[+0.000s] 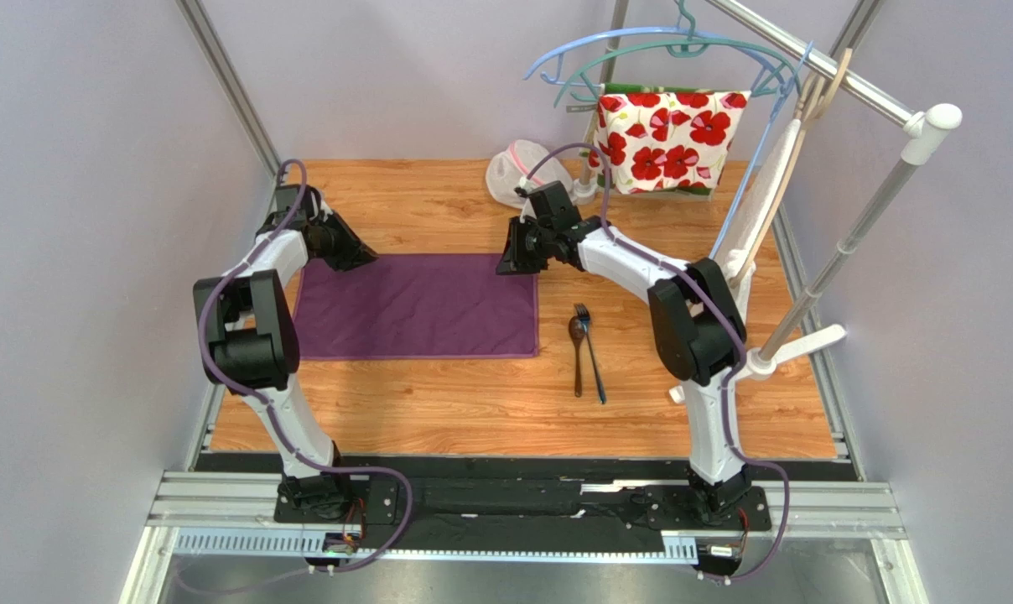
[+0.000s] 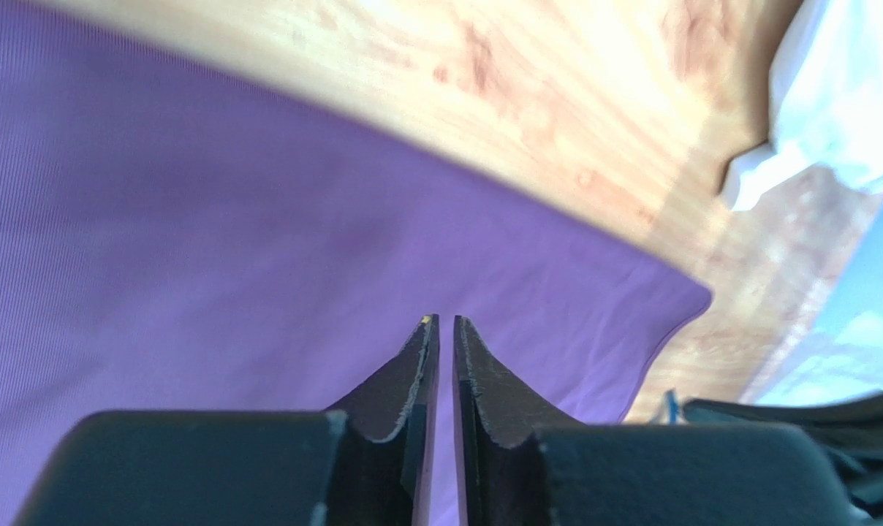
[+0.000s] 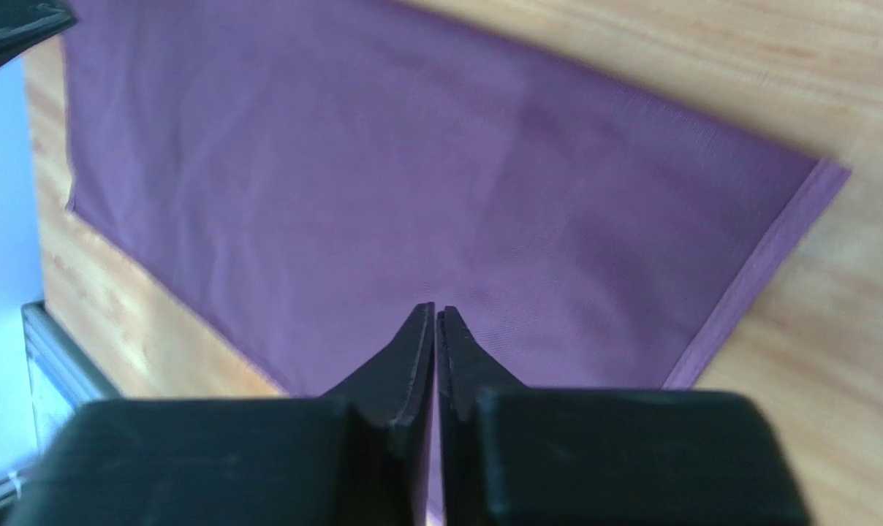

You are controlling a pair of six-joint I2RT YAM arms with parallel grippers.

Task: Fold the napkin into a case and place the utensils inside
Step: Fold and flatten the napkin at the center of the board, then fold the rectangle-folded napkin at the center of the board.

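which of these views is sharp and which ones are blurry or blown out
Top external: sharp and evenly lit, the napkin and utensils crisp, with only soft shadows. Left wrist: soft and smeared, the tabletop glaring pale above the napkin. Right wrist: mildly soft, its fingers near black with no detail.

The napkin is matt plum cloth, finely woven and faintly creased. The table is smooth, grained wood with a slight sheen. The utensils at right are dark metal.
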